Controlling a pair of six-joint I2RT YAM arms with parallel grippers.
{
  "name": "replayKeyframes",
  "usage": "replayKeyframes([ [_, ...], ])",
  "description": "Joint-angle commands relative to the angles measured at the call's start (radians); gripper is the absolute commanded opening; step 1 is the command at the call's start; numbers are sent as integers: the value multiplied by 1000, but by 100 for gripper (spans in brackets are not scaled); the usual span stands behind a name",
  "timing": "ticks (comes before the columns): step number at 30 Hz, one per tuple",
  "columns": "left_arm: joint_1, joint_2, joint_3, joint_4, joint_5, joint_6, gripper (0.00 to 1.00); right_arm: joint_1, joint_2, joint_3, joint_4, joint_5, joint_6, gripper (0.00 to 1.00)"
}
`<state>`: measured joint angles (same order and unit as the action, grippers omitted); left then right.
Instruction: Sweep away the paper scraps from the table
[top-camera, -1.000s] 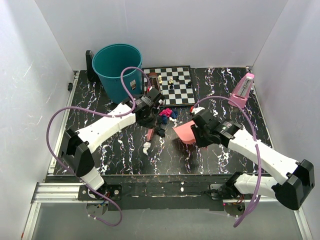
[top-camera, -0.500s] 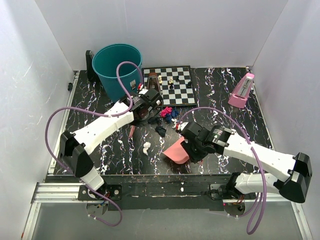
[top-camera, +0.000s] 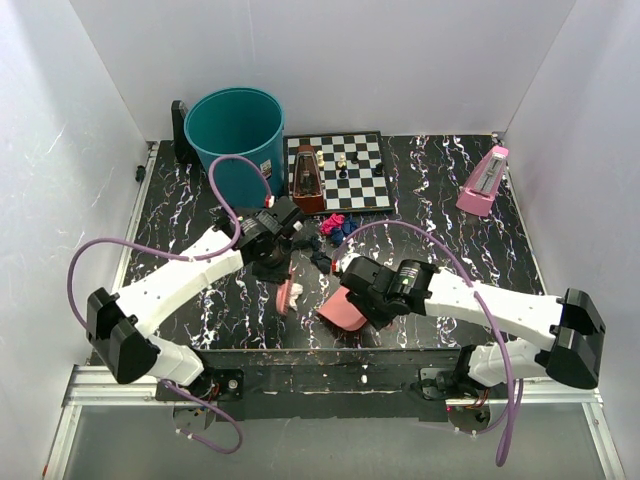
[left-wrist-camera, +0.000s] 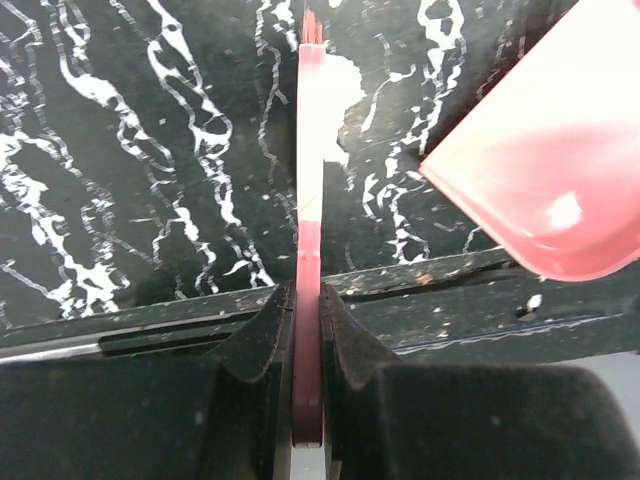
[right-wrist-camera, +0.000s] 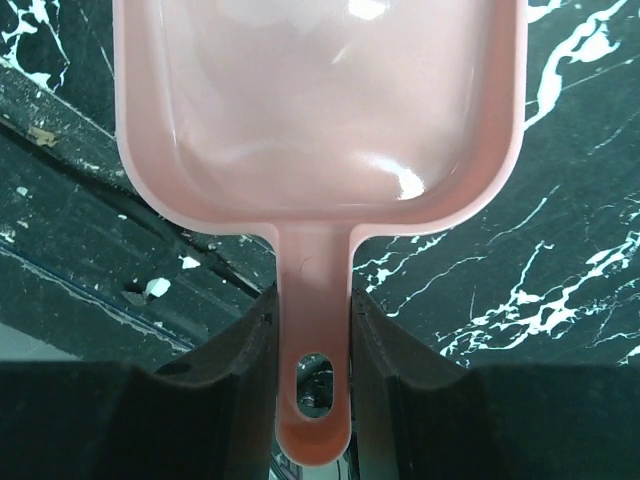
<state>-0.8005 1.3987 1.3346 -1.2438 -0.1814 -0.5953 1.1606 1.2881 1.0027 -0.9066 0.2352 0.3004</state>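
Note:
The paper scraps lie in a loose cluster (top-camera: 335, 228) on the table (top-camera: 450, 200) in front of the chessboard, magenta and dark blue, with darker ones nearer (top-camera: 321, 262). One white scrap (top-camera: 294, 291) lies apart near the front edge. My left gripper (top-camera: 270, 255) is shut on a thin pink brush (top-camera: 284, 297); the left wrist view shows the brush (left-wrist-camera: 311, 180) edge-on between the jaws (left-wrist-camera: 308, 300), with the white scrap (left-wrist-camera: 337, 88) beside it. My right gripper (top-camera: 375, 290) is shut on the handle of a pink dustpan (top-camera: 340, 310); the pan (right-wrist-camera: 320, 100) is empty, its handle between the jaws (right-wrist-camera: 313, 300).
A teal bucket (top-camera: 237, 130) stands at the back left. The chessboard (top-camera: 350, 172) holds a few chess pieces, with a brown metronome (top-camera: 308, 180) at its left. A pink metronome (top-camera: 485, 180) stands at the right. The metal-rail front edge (left-wrist-camera: 150, 325) is close below both tools.
Both arms came toward the front edge. The dustpan moved left and nearer, down to the table. The brush moved from the scrap cluster to beside the white scrap.

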Motion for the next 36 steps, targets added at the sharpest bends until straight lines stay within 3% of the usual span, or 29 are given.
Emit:
replayKeyframes([
  [1, -5, 49, 18, 162, 57, -78, 0, 2, -73, -16, 9, 79, 26, 1],
  [6, -5, 128, 141, 196, 40, -72, 0, 4, -59, -27, -21, 76, 43, 1],
  [12, -3, 80, 244, 26, -255, -34, 0, 4, -55, -49, 6, 13, 63, 1],
  [17, -3, 63, 273, -11, -334, 89, 0, 2, 0, -32, 26, 19, 66, 1],
  [20, -2, 82, 239, 85, -374, 205, 0, 2, 57, -7, 55, 12, 57, 1],
  [26, -3, 163, 100, 429, -490, 550, 0, -2, 148, 37, 87, 21, 63, 1],
  [29, 7, 258, 152, 468, -449, 627, 0, -22, 152, 33, 107, 6, 78, 1],
  [36, 14, 505, 417, 356, -277, 630, 0, -93, 129, 10, 130, -33, 74, 1],
])
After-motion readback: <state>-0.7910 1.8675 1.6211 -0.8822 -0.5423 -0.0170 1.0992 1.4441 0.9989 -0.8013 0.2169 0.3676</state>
